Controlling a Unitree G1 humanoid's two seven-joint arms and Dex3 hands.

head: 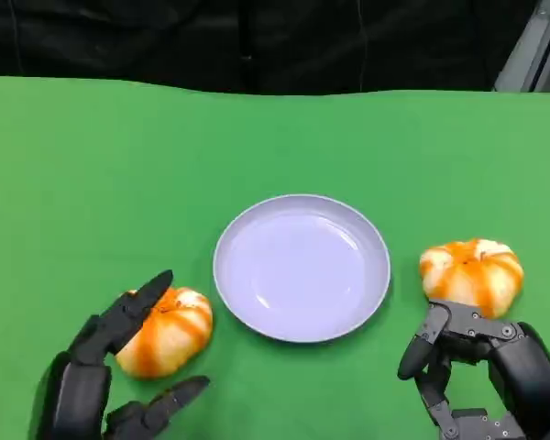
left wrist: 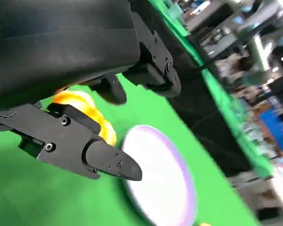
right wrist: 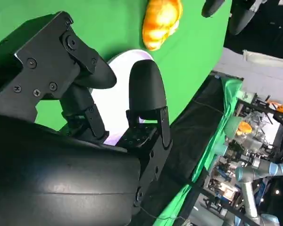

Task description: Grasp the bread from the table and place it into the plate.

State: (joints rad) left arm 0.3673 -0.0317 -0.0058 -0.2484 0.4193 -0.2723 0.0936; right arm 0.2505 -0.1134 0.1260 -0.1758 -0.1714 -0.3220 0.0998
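Nearest the robot, the left hand (head: 110, 371) sits near and to the left of the plate (head: 302, 267), its fingers (head: 133, 312) spread around a bread roll (head: 168, 330) without closing on it, one above the roll and another low in front; whether any finger touches the roll cannot be told. The right hand (head: 481, 367) lies near and to the right of the plate, fingers closed and holding nothing, just short of a second bread roll (head: 472, 272). That roll rests on the green table (head: 92, 174) just right of the plate; the first roll lies just left of it. The plate, pale lilac and round, stands between the two rolls. Beyond the plate the green surface runs to a dark backdrop (head: 257, 41).
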